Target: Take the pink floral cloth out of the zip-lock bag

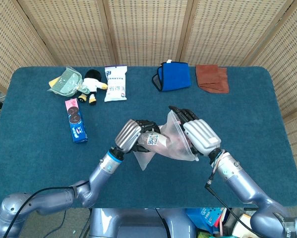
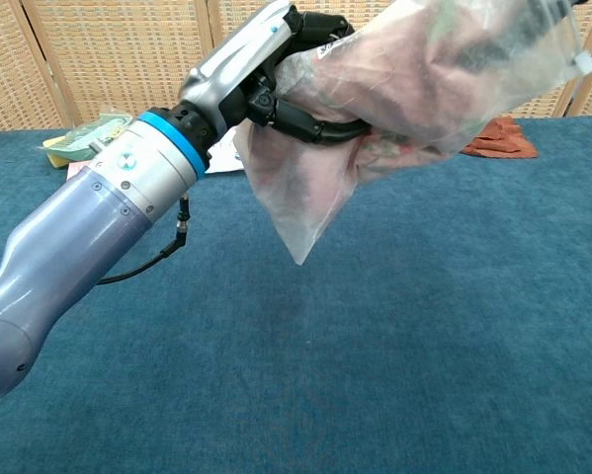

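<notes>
Clear zip-lock bag (image 1: 164, 141) hung above mid-table, corner down; pink floral cloth (image 2: 424, 69) was bunched inside it.

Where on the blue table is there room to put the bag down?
Bare table lies to the right of the right hand, and more lies near the front-left edge below the cookie box. The back edge is crowded with the plush toy, wipes pack, blue pouch and brown cloth.
</notes>
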Available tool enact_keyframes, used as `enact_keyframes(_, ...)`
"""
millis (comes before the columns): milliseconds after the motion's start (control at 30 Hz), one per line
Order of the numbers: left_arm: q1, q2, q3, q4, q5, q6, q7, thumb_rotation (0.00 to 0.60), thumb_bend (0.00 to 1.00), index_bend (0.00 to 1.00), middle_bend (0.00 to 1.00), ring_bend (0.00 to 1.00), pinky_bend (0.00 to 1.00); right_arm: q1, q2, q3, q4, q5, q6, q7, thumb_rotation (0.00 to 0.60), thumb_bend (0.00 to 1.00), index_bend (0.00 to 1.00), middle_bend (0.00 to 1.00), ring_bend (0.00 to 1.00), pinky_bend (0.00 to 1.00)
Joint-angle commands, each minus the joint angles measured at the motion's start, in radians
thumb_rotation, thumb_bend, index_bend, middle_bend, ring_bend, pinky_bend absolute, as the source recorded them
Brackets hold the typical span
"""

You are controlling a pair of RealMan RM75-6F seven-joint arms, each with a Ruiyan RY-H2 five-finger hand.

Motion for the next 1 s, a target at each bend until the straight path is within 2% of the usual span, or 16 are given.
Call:
enact_keyframes(33,0.015,0.011,0.016,-0.007,0.01,0.015,0.02,0.6,0.34,0.64,0.59,0.56,0.64,-0.003,-0.012,-0.007,0.003,-0.011,-0.006,0.008,0.6,0.81,0.71,0.0,0.0,0.0)
enact_keyframes(167,0.044,0.039,0.056,-0.027,0.019,0.014,0.046,0.6,0.34,0.63,0.54,0.52,0.64,-0.007,-0.05,-0.021,0.021,-0.041,-0.012,0.026,0.6,0.81,0.71,0.0,0.0,0.0)
enact_keyframes(233,0.056,0.05,0.075,-0.036,0.023,0.011,0.056,0.6,0.34,0.59,0.49,0.48,0.64,-0.009,-0.074,-0.027,0.038,-0.052,-0.013,0.036,0.6,0.81,0.71,0.0,0.0,0.0)
enact_keyframes(333,0.094,0.065,0.123,-0.046,0.029,0.014,0.073,0.6,0.34,0.44,0.36,0.37,0.61,-0.012,-0.129,-0.051,0.091,-0.068,-0.036,0.068,0.6,0.81,0.71,0.0,0.0,0.0)
enact_keyframes(367,0.104,0.071,0.137,-0.051,0.029,0.009,0.074,0.6,0.34,0.36,0.29,0.29,0.52,-0.014,-0.144,-0.058,0.109,-0.076,-0.041,0.079,0.6,0.81,0.71,0.0,0.0,0.0)
enact_keyframes(400,0.111,0.077,0.148,-0.056,0.027,0.001,0.074,0.6,0.33,0.26,0.2,0.18,0.35,-0.016,-0.153,-0.063,0.121,-0.082,-0.045,0.086,0.6,0.81,0.71,0.0,0.0,0.0)
enact_keyframes(467,0.128,0.097,0.176,-0.069,0.014,-0.031,0.09,0.6,0.29,0.11,0.06,0.04,0.09,-0.02,-0.177,-0.075,0.156,-0.095,-0.058,0.107,0.6,0.81,0.71,0.0,0.0,0.0)
enact_keyframes(500,0.137,0.108,0.189,-0.072,0.006,-0.048,0.113,0.6,0.27,0.04,0.01,0.0,0.01,-0.022,-0.19,-0.083,0.179,-0.102,-0.066,0.12,0.6,0.81,0.71,0.0,0.0,0.0)
enact_keyframes(567,0.159,0.134,0.217,-0.068,-0.005,-0.073,0.153,0.6,0.26,0.0,0.0,0.0,0.0,-0.025,-0.22,-0.105,0.245,-0.118,-0.094,0.141,0.6,0.81,0.71,0.0,0.0,0.0)
enact_keyframes(633,0.186,0.171,0.233,-0.06,-0.012,-0.072,0.134,0.6,0.26,0.0,0.0,0.0,0.0,-0.031,-0.244,-0.131,0.319,-0.127,-0.122,0.157,0.6,0.81,0.71,0.0,0.0,0.0)
enact_keyframes(767,0.19,0.217,0.241,-0.043,0.007,-0.069,0.112,0.6,0.26,0.0,0.0,0.0,0.0,-0.039,-0.258,-0.145,0.374,-0.156,-0.147,0.2,0.6,0.81,0.71,0.0,0.0,0.0)
enact_keyframes(867,0.173,0.271,0.241,-0.021,0.018,-0.105,0.118,0.6,0.26,0.0,0.0,0.0,0.0,-0.048,-0.263,-0.162,0.42,-0.199,-0.167,0.24,0.6,0.81,0.71,0.0,0.0,0.0)
enact_keyframes(1000,0.122,0.302,0.239,0.019,0.022,-0.207,0.243,0.6,0.27,0.03,0.0,0.0,0.0,-0.057,-0.27,-0.181,0.466,-0.256,-0.183,0.286,0.6,0.81,0.71,0.0,0.0,0.0)
